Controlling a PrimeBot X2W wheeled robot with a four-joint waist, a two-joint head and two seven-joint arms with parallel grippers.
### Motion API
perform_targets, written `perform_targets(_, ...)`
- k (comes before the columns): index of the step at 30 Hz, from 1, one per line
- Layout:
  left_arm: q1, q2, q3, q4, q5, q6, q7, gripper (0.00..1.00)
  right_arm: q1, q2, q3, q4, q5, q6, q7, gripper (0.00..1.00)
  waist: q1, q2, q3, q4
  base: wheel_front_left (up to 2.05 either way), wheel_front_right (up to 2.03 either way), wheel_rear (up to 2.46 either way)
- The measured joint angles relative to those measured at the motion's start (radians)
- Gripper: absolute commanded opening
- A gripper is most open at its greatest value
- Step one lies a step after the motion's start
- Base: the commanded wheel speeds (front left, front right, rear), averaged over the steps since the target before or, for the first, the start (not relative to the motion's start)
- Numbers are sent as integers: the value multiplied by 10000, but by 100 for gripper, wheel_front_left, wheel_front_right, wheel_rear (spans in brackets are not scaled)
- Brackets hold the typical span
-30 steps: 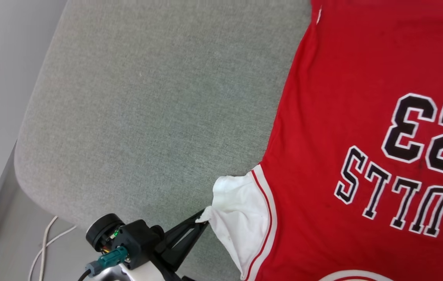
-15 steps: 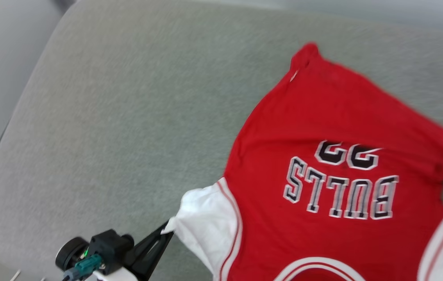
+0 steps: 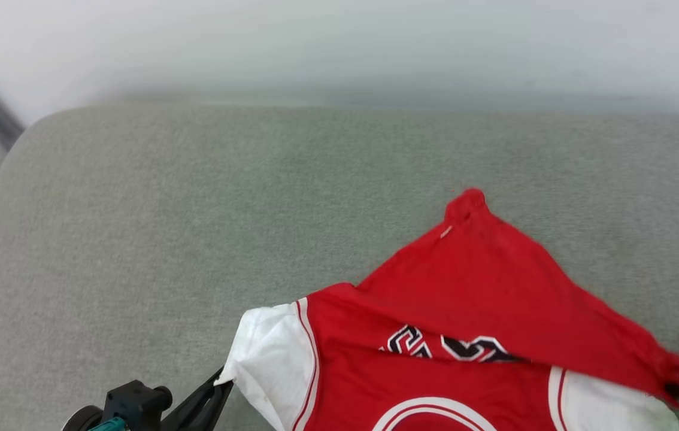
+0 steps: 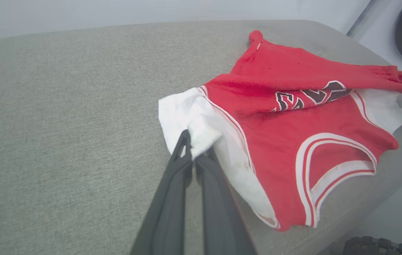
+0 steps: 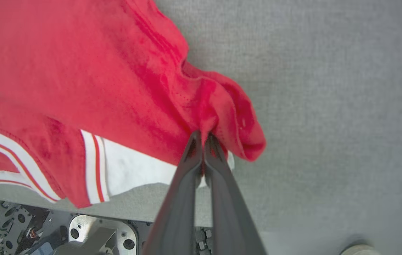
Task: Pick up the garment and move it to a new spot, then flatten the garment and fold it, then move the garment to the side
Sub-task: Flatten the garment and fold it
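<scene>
Head and wrist views. We are looking at the garment (image 3: 483, 281), a red jersey with white sleeves. It is lying on the near right part of the grey fabric-covered surface (image 3: 166, 227), with its trimmed collar (image 4: 332, 140) pointing toward the near edge. The left gripper (image 4: 191, 143) is pinching the edge of one white sleeve (image 3: 267, 353), its fingers (image 4: 172, 198) pressed together on the cloth. The right gripper (image 5: 202, 137) is gripping a bunched corner of red fabric with its fingers shut tight, just above the other white sleeve (image 5: 133, 170). We are not able to tell whether that sleeve is caught in the grip too. The red lower part of the garment is lying folded over the chest and is covering most of the black, white-outlined lettering (image 3: 465, 348), of which we are seeing only a strip. A pale wall (image 3: 339, 48) is rising behind the surface, and part of the robot's base (image 5: 94, 232) is showing below the near edge in the right wrist view.
</scene>
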Motion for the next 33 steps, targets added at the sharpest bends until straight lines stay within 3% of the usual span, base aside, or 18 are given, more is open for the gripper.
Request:
perform_targets(9, 216, -378, -33, 40, -255, 109, -336, 0, 2059, 917, -295, -382, 96, 0, -610, 0, 0, 0, -637, -538, 0, 0, 0)
perform_targets(12, 250, -360, -46, 4, -255, 121, -343, 0, 2331, 951, -259, -341, 115, 0, -846, 0, 1, 0, -684, -568, 0, 0, 0)
perform_targets(13, 258, -341, -44, -23, -255, 123, -343, 0, 2341, 943, -230, -330, 153, 0, -884, 6, 1, 0, -686, -572, 0, 0, 0)
perform_targets(14, 258, -322, -36, -50, -257, 132, -341, 0, 2336, 934, -176, -334, 209, 0, -932, 50, 1, 0, -686, -573, 0, 0, 0)
perform_targets(15, 258, -314, -27, -75, -259, 140, -336, 0, 2322, 936, -151, -324, 253, 0, -930, 100, 1, 0, -690, -577, 0, 0, 0)
perform_targets(25, 263, -332, -105, -337, -314, 226, -301, 0, 1246, -4, 251, -1557, 982, 0, -376, 100, 2, 0, -743, -353, 0, 0, 0)
perform_targets(33, 33, -364, -232, -600, -130, 190, -322, 0, -444, 102, 683, -2211, 1089, 0, 550, 100, 3, 0, -297, 160, 0, 0, 0)
